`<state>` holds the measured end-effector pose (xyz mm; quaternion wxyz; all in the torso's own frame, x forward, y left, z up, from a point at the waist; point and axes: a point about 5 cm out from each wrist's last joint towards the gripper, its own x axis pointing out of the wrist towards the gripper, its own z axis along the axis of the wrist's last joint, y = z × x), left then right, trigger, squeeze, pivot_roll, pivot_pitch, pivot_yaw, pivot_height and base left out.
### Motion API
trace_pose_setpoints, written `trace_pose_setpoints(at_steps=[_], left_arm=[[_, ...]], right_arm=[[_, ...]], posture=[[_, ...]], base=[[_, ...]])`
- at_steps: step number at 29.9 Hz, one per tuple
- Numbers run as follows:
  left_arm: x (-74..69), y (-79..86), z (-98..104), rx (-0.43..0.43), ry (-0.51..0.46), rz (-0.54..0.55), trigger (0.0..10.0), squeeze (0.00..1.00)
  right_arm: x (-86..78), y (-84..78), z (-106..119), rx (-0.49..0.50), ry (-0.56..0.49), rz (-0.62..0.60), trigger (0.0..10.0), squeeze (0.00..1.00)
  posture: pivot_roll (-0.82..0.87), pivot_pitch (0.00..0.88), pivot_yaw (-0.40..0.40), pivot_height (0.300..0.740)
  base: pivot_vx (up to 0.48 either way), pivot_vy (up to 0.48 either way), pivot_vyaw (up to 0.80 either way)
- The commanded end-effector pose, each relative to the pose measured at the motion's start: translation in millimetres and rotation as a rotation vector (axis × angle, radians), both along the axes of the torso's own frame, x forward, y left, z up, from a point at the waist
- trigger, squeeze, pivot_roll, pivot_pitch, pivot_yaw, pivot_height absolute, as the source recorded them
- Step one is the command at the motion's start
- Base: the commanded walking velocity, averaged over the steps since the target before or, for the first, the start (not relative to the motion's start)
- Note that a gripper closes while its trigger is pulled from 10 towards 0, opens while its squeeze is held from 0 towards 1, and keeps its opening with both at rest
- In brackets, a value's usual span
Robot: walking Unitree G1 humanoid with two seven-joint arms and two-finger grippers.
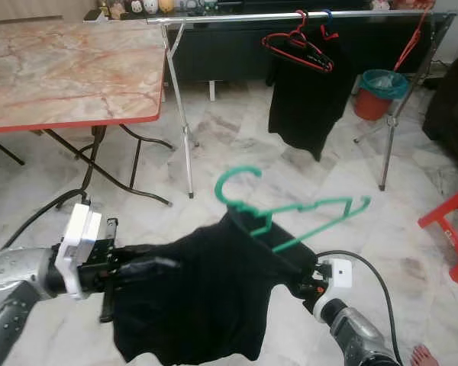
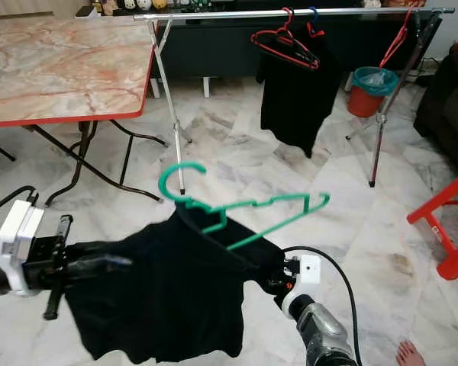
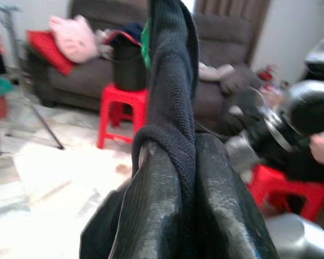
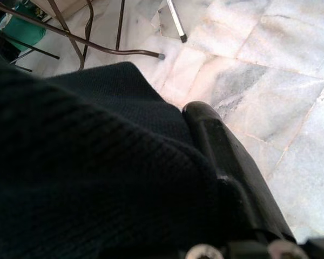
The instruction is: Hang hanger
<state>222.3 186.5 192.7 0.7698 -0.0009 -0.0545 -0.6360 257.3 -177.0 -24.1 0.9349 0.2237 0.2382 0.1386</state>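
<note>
We cannot see the lower part of the green hanger (image 1: 290,216), which is buried in the black garment (image 1: 195,301), and the same cloth covers the right gripper (image 1: 301,276) so fully that only one black finger (image 4: 227,162) shows in the right wrist view, leaving its grip unreadable. The marble-topped table (image 1: 69,72) is cut by the left edge and the red stool (image 1: 454,229) by the right edge of the left eye view. In the left wrist view the sofa (image 3: 81,65) behind is blurred, its heaped items too soft to name.
</note>
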Motion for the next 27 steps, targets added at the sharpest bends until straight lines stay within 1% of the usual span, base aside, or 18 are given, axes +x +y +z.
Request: trace_pose_setpoints(at_steps=[1,2,3,5,6,8,9,10,11,13,15,16,17,19,21,22,23,27], left_arm=[[2.0,2.9,30,-0.108,-0.135,0.035,10.0,0.0],[10.0,-1.6,24,-0.103,-0.146,0.107,10.0,0.0],[12.5,-3.1,22,-0.101,-0.149,0.13,10.0,0.0],[19.6,-14.1,12,-0.066,-0.151,0.202,10.0,0.0],[20.1,-17.1,9,-0.057,-0.15,0.211,10.0,0.0],[20.5,-23.4,-3,0.007,-0.143,0.235,10.0,0.0],[20.5,-23.4,-3,0.007,-0.143,0.235,10.0,0.0],[22.0,-27.3,-11,0.032,-0.135,0.263,10.0,0.0],[23.7,-30.4,-16,0.045,-0.126,0.294,10.0,0.0],[26.2,-37.0,-23,0.034,-0.117,0.344,10.0,0.0],[31.1,-43.1,-28,0.01,-0.112,0.413,10.0,0.0],[31.1,-43.1,-28,0.01,-0.112,0.413,10.0,0.0],[35.7,-53.1,-39,0.046,-0.112,0.472,10.0,0.0],[36.0,-59.7,-44,0.065,-0.125,0.47,10.0,0.0],[41.4,-61.9,-43,0.05,-0.115,0.525,10.0,0.0],[41.4,-61.9,-43,0.05,-0.115,0.525,10.0,0.0],[40.8,-66.4,-42,0.047,-0.123,0.514,10.0,0.0],[46.3,-75.9,-47,0.103,-0.15,0.528,10.0,0.0]], right_arm=[[-16.5,-11.8,-14,-0.025,0.099,-0.081,10.0,0.0],[-15.7,-8.3,-15,-0.024,0.099,-0.074,10.0,0.0],[-15.3,-6.9,-14,-0.024,0.098,-0.07,10.0,0.0],[-10.5,-3.0,-11,-0.027,0.071,-0.05,10.0,0.0],[-9.1,-2.2,-10,-0.025,0.065,-0.043,10.0,0.0],[-4.8,-1.8,-6,-0.041,0.04,-0.022,10.0,0.0],[-4.8,-1.8,-6,-0.041,0.04,-0.022,10.0,0.0],[1.1,-1.5,0,-0.037,0.008,-0.012,10.0,1.0],[6.2,-1.2,5,-0.036,-0.022,-0.002,10.0,1.0],[14.0,-0.6,13,-0.047,-0.078,0.034,10.0,1.0],[21.3,1.3,22,-0.06,-0.117,0.082,10.0,1.0],[21.3,1.3,22,-0.06,-0.117,0.082,10.0,1.0],[28.5,4.6,30,-0.065,-0.154,0.124,10.0,1.0],[31.8,6.2,33,-0.079,-0.168,0.146,10.0,1.0],[33.2,8.0,34,-0.089,-0.17,0.181,10.0,1.0],[33.2,8.0,34,-0.089,-0.17,0.181,10.0,1.0],[34.5,6.6,35,-0.096,-0.166,0.175,10.0,1.0],[37.6,7.0,38,-0.101,-0.164,0.206,10.0,1.0]], posture=[[0.11,0.081,-0.016,0.74],[0.12,0.069,-0.018,0.74],[0.12,0.069,-0.018,0.74],[0.15,0.066,-0.038,0.74],[0.15,0.066,-0.038,0.74],[0.18,0.069,-0.062,0.74],[0.18,0.069,-0.062,0.74],[0.19,0.074,-0.081,0.74],[0.19,0.081,-0.086,0.74],[0.21,0.086,-0.106,0.74],[0.24,0.086,-0.147,0.74],[0.24,0.086,-0.147,0.74],[0.28,0.1,-0.172,0.74],[0.29,0.107,-0.186,0.74],[0.31,0.112,-0.201,0.74],[0.31,0.112,-0.201,0.74],[0.33,0.117,-0.22,0.74],[0.37,0.124,-0.254,0.74]], base=[[0.0,0.0,0.0],[0.0,0.0,0.0],[0.0,0.0,0.0],[0.0,0.0,0.0],[0.0,0.0,0.0],[0.0,0.0,0.0],[0.0,0.0,0.0],[0.0,0.0,0.0],[0.0,0.0,0.0],[0.0,0.0,0.0],[0.0,0.0,0.0],[0.0,0.0,0.0],[0.0,0.0,0.0],[0.0,0.0,0.0],[0.0,0.0,0.0],[0.0,0.0,0.0],[0.0,0.0,0.0],[0.0,0.0,0.0]])
